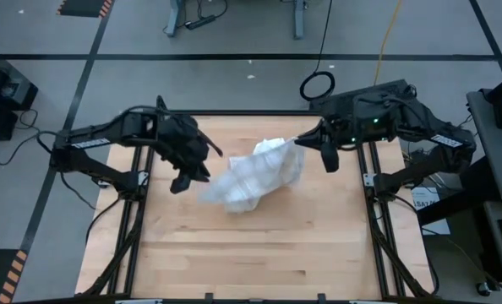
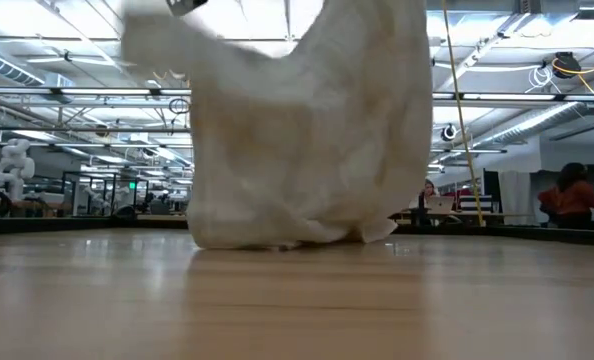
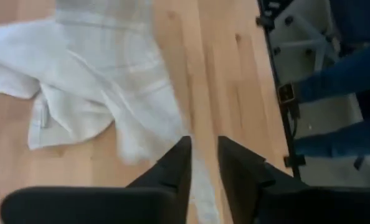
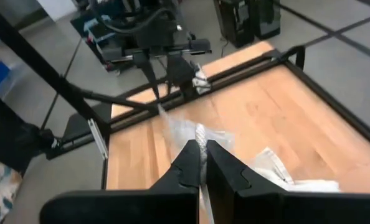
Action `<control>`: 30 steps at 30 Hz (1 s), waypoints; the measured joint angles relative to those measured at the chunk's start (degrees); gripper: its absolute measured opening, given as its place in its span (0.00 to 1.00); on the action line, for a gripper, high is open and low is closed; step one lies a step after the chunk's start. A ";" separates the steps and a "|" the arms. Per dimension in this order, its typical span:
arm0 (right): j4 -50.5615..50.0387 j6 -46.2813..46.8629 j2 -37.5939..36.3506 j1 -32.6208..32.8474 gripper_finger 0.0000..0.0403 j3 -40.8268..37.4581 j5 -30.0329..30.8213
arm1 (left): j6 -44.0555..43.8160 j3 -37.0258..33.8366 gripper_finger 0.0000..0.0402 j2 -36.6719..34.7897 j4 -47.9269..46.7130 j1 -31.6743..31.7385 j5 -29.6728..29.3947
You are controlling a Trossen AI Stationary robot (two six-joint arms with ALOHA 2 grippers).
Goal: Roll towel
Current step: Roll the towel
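The white towel (image 1: pixel 253 176) with a faint grid check is bunched in the far middle of the wooden table (image 1: pixel 259 253). In the low view the towel (image 2: pixel 307 150) is held up at one end and its lower folds rest on the wood. My left gripper (image 1: pixel 188 176) is at the towel's left end, slightly open. My right gripper (image 1: pixel 305 143) is at the towel's far right corner, shut on it. The left wrist view shows the rest of the cloth (image 3: pixel 91 81) spread on the table ahead of the fingers. My left gripper holds nothing between its two fingers (image 3: pixel 179 165), slanting down from the left. The cloth runs below the fingers down to the table. My right gripper pinches a gathered, rope-like corner of the towel (image 4: pixel 200 142) between its two fingers (image 4: pixel 188 163), coming from the table's right side. That corner is lifted off the wood, and the cloth runs on from it toward the left gripper (image 4: pixel 169 71).
Black frame rails (image 1: pixel 374 211) run along the table's sides. The near half of the table is bare wood. A person's legs in blue trousers (image 3: pixel 341 81) stand beyond the table's edge in the left wrist view. People sit far back in the room (image 2: pixel 575 195).
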 joint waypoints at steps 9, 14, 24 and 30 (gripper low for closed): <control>-0.93 -0.18 2.64 3.24 0.00 0.00 -0.02 | -4.77 -12.90 0.43 0.02 11.36 -1.21 -10.38; -1.83 -0.20 2.70 4.07 0.00 -0.02 -0.03 | -9.32 -22.72 0.53 0.02 25.41 -4.94 -10.29; -2.23 1.11 2.46 3.96 0.00 -0.02 0.45 | -26.80 -35.56 0.74 0.21 40.95 -19.99 -25.76; -2.16 1.10 2.59 3.87 0.00 -0.02 0.51 | -31.50 -37.89 0.74 3.58 48.22 -27.88 -40.46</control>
